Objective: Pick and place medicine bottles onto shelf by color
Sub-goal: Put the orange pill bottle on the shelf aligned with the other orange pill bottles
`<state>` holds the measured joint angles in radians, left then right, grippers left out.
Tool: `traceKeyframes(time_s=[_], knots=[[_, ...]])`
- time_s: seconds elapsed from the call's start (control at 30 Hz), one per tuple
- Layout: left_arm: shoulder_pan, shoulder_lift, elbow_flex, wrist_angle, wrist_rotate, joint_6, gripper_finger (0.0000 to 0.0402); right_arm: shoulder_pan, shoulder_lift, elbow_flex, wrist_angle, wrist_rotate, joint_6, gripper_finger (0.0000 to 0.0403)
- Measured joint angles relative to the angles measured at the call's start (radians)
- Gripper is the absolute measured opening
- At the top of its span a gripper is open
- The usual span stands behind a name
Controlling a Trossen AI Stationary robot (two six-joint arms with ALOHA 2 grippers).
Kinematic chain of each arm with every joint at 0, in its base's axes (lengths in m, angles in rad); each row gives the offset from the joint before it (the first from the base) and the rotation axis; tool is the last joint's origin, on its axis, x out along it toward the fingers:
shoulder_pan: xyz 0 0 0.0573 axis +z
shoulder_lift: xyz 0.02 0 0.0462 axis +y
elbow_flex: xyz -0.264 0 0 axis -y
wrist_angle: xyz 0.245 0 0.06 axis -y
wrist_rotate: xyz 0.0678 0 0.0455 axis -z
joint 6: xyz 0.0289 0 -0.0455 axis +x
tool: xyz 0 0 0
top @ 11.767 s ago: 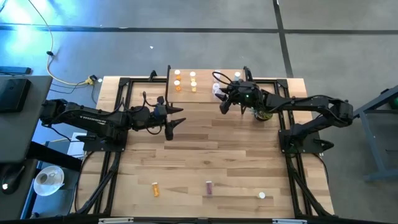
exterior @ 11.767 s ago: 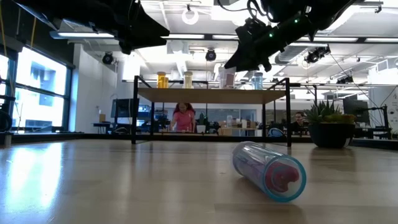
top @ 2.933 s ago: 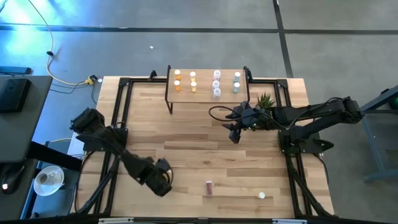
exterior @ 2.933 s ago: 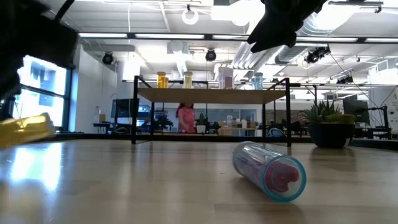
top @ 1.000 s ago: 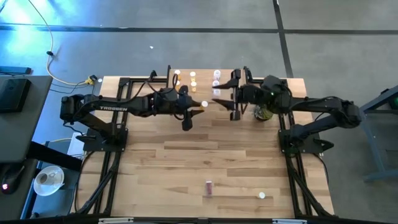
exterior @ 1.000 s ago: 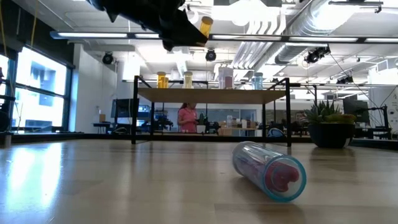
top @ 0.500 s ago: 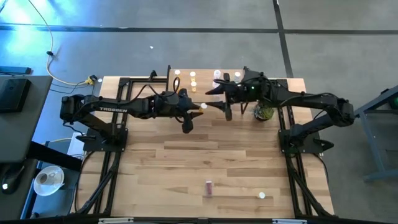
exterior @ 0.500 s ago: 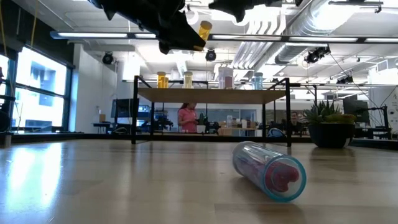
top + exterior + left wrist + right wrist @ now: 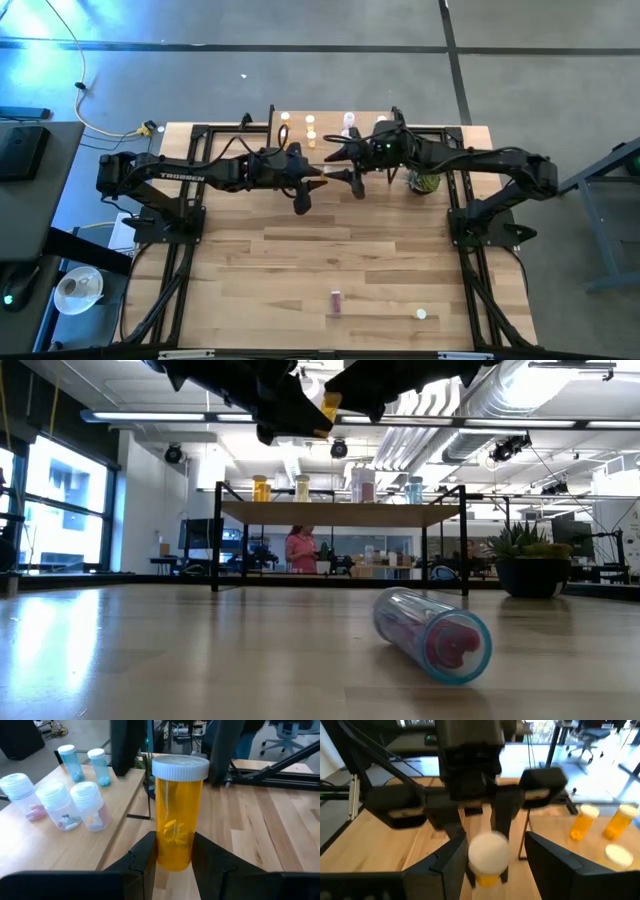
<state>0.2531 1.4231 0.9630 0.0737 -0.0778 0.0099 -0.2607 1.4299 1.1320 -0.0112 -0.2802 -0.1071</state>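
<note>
- While the left gripper (image 9: pixel 175 862) has its jaws clamped on an amber white-capped pill bottle (image 9: pixel 177 815) in the air beside the small wooden shelf (image 9: pixel 335 513), the right gripper (image 9: pixel 492 855) faces it, jaws spread around the cap, seemingly a handover.
- Several bottles already stand sorted on the shelf; a purple bottle (image 9: pixel 336 299) and a white one (image 9: pixel 421 314) remain on the desk (image 9: pixel 330 250).
- Contact at the cap is hard to judge.

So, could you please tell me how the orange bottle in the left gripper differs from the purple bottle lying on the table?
The orange bottle is held upright in the air, clamped by the left gripper; the purple bottle lies on its side on the table, free of either gripper. The orange bottle sits near the shelf; the purple bottle rests at the table's opposite edge. Both are small see-through cylinders with pills inside.
</note>
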Motion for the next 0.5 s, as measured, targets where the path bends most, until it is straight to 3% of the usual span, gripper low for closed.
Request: traceKeyframes(time_s=[0.33, 0.5], knots=[[0.002, 0.000, 0.000, 0.009, -0.031, -0.006, 0.0095, 0.000, 0.006, 0.000, -0.010, 0.001, 0.024, 0.0189], [0.001, 0.000, 0.000, 0.012, -0.088, 0.004, 0.0095, -0.001, 0.007, 0.000, -0.012, -0.005, 0.022, 0.0163]])
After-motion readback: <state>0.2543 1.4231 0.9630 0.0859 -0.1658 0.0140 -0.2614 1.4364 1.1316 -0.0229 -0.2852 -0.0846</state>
